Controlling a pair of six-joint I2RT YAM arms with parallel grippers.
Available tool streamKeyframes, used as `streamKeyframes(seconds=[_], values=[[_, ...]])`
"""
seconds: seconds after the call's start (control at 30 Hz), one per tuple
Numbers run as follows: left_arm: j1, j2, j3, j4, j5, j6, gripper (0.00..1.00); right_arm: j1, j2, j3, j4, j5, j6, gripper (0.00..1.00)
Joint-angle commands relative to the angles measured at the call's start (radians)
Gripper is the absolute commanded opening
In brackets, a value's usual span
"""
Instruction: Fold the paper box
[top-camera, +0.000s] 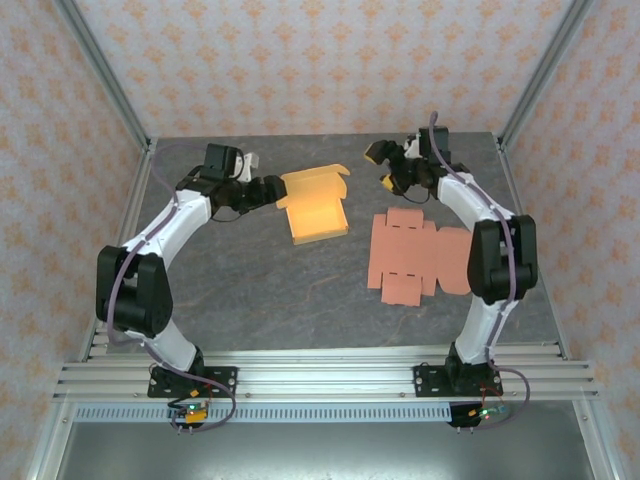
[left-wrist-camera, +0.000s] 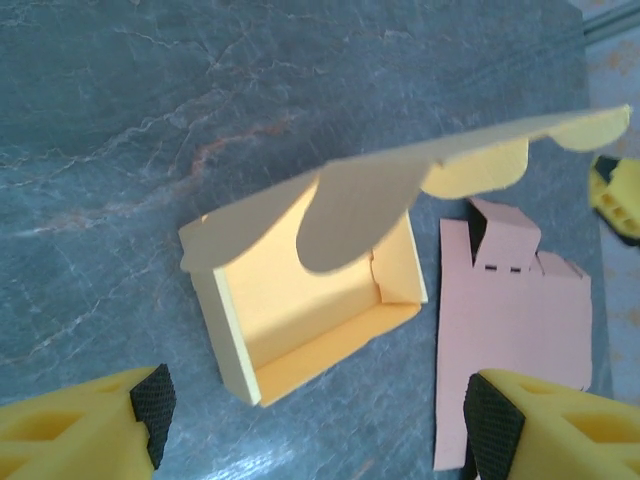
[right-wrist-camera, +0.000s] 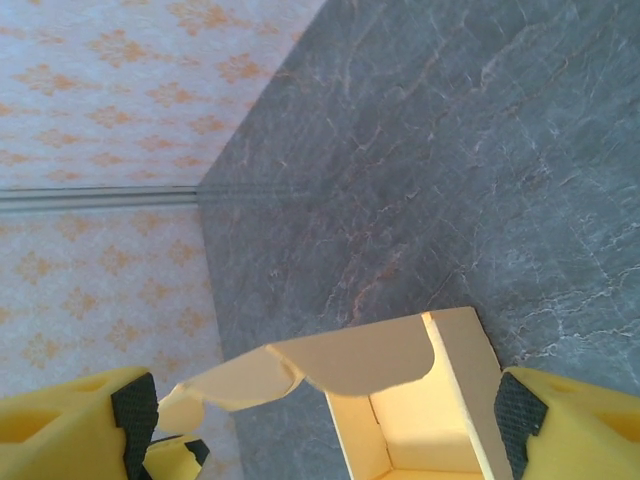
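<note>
Colour record: bench and items
Bench (top-camera: 260, 290) grey, marble-veined; box (left-wrist-camera: 300, 310) ahead of left fingers (left-wrist-camera: 70, 425) pale yellow; flat sheet (left-wrist-camera: 510, 330) beside it salmon pink; fingers yellow, pads (left-wrist-camera: 155, 410) black; walls (top-camera: 300, 60) cream, orange floral print.

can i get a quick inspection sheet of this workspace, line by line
surface: grey marbled table, bare around the paper
job's things: yellow box partly folded, walls up, lid flap open; pink blank lying flat and unfolded to its right, apart from it
clutter: nothing seen
grippers: left gripper open beside the yellow box, holding nothing; right gripper open near the lid flap's edge, holding nothing
cables: purple cables run along both arms, none across the paper
surroundings: patterned walls, metal frame posts, rail along the near edge
</note>
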Motion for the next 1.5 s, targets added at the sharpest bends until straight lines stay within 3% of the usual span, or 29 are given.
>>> streamKeyframes(seconds=[0.0,0.1,0.33,0.43,0.57,0.73,0.9,1.17,1.37,1.47], values=[[-0.004,0.028,0.014,0.095,-0.018,-0.074,0.79,0.031,0.056,0.062,-0.016,-0.059,0.127,0.91],[-0.006,0.032,0.007,0.114,-0.060,-0.067,0.79,0.041,0.106,0.126,-0.026,-0.071,0.146,0.92],[-0.056,0.125,0.074,0.140,-0.017,-0.114,0.75,0.101,0.165,0.136,0.082,-0.121,0.281,0.90],[-0.074,0.139,0.087,0.142,-0.039,-0.112,0.70,0.129,0.153,0.094,0.157,-0.110,0.339,0.89],[-0.077,0.159,0.094,0.151,-0.047,-0.120,0.56,0.150,0.144,0.078,0.166,-0.104,0.346,0.86],[-0.086,0.143,0.061,0.212,-0.028,-0.186,0.52,0.172,0.119,0.008,0.247,-0.080,0.407,0.81],[-0.092,0.149,0.037,0.201,-0.040,-0.177,0.50,0.175,0.093,-0.038,0.187,-0.036,0.333,0.78],[-0.107,0.106,-0.143,0.296,-0.036,-0.199,0.49,0.177,0.032,-0.165,0.143,-0.015,0.237,0.70],[-0.106,0.069,-0.196,0.316,0.013,-0.219,0.49,0.176,-0.001,-0.169,0.015,0.061,0.131,0.73],[-0.092,-0.026,-0.185,0.267,0.015,-0.200,0.58,0.177,-0.021,-0.153,-0.010,0.060,0.131,0.77]])
